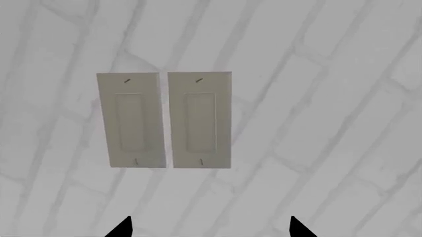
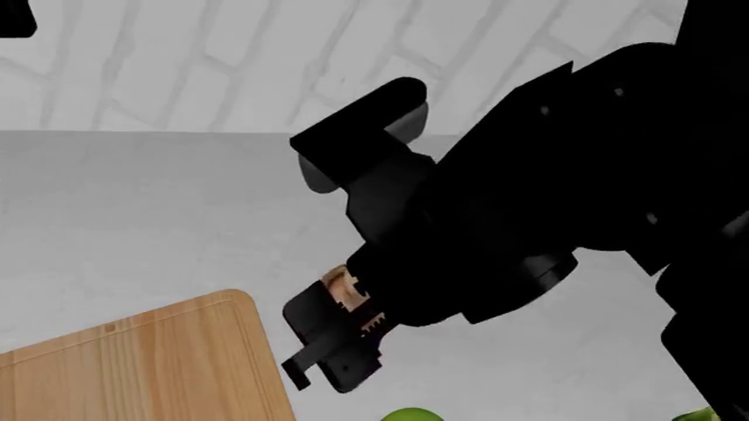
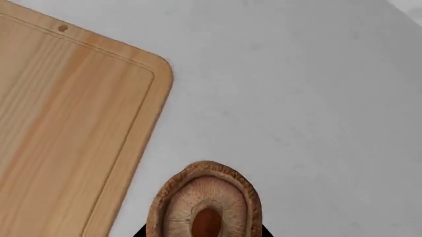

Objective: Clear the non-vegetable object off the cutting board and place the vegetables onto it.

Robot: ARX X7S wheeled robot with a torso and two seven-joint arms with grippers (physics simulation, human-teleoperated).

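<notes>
1. The right gripper (image 2: pixel 333 346) hangs above the pale counter (image 2: pixel 140 219), its jaws pinching the brown-capped mushroom (image 3: pixel 205 202), which is lifted clear of the surface. In the right wrist view the cap's pale gills and stem face the camera, with a dark fingertip showing at each side of it.
2. The mushroom is beside the cutting board (image 3: pixel 59 123), near one rounded corner and not over the wood.
3. In the head view the board (image 2: pixel 140 368) lies just left of the gripper, and the part of it that shows is bare wood.
4. A smooth lime-green ball (image 2: pixel 410 414) peeks in at the lower edge of the head view, on the counter below the gripper.
5. The left gripper (image 1: pixel 211 228) has its two dark fingertips spread well apart with nothing between them, pointing at a tiled wall (image 1: pixel 329 98) that carries two pale switch plates (image 1: pixel 165 120).
</notes>
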